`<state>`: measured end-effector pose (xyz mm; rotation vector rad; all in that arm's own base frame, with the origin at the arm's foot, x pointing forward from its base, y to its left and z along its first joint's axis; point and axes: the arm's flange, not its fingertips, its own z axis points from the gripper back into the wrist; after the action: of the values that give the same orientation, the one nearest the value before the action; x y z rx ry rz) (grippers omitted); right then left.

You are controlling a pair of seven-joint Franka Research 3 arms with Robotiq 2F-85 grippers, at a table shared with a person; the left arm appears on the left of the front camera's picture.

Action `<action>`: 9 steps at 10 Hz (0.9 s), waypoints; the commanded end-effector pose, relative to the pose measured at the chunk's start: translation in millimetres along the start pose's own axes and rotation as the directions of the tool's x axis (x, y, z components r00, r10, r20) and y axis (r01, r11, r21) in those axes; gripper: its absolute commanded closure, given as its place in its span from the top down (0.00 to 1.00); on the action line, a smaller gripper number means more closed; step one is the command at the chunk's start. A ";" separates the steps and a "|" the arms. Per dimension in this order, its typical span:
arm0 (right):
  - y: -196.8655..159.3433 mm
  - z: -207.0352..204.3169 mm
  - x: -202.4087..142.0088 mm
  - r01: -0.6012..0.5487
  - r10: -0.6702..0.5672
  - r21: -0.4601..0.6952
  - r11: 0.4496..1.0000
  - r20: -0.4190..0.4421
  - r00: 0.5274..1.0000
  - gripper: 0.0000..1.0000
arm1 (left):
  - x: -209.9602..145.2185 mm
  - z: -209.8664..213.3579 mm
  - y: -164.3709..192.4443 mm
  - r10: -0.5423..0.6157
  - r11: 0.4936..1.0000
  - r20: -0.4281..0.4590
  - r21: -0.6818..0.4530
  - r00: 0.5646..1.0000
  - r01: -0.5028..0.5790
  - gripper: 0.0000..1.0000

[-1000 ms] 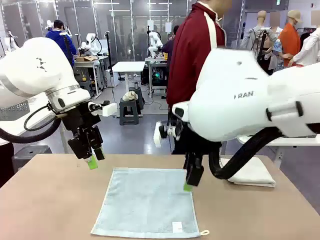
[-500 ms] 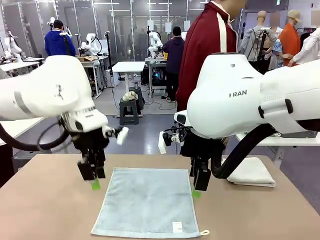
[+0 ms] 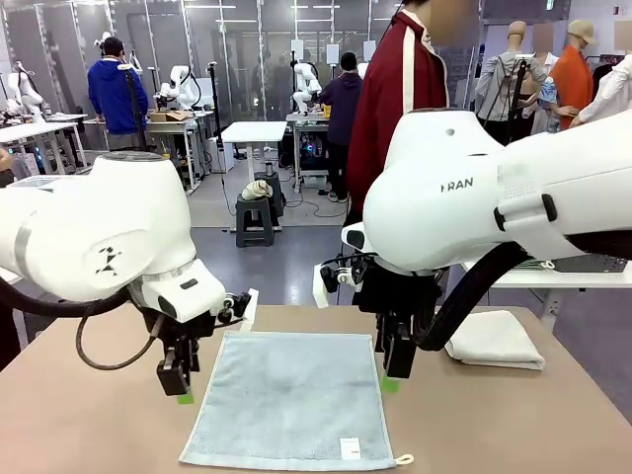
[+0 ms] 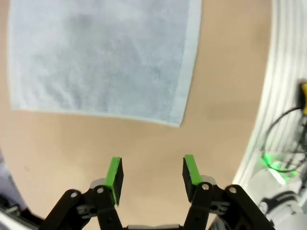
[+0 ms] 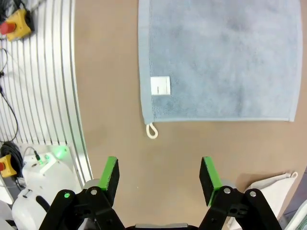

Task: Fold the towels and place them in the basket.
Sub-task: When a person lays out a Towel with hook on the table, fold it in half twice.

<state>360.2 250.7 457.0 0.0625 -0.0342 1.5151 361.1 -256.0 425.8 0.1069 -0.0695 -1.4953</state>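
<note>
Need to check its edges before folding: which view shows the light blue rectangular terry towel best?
Front view: the light blue towel has all four sides in frame. Each wrist view crops it: right shows the labelled side, left the opposite side.

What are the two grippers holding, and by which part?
Nothing: the left gripper and right gripper are open and empty, either side of the light blue towel.

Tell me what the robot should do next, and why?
Probably bring the left tool and right tool down to pinch the near corners of the blue towel. It lies flat and unfolded, and both open tools hang just outside its side edges, holding nothing.
</note>
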 end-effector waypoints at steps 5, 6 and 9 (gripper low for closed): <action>1.1 3.8 1.5 0.003 -0.003 -0.003 1.000 0.011 1.000 0.85 | 2.8 -1.5 0.9 -0.002 1.000 0.020 -0.022 1.000 0.002 0.64; 3.5 -8.9 5.7 -0.010 0.011 0.017 1.000 -0.031 0.999 0.85 | 7.4 0.4 -8.6 -0.012 1.000 -0.022 -0.015 1.000 0.012 0.64; 21.3 -46.9 6.9 0.012 -0.012 0.001 1.000 -0.040 0.999 0.85 | 4.8 -2.6 -36.5 -0.014 1.000 -0.045 0.003 0.999 0.015 0.64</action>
<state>343.5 259.2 423.4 0.0595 0.0163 1.5272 340.4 -268.0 419.5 0.0919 -0.0440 -1.5224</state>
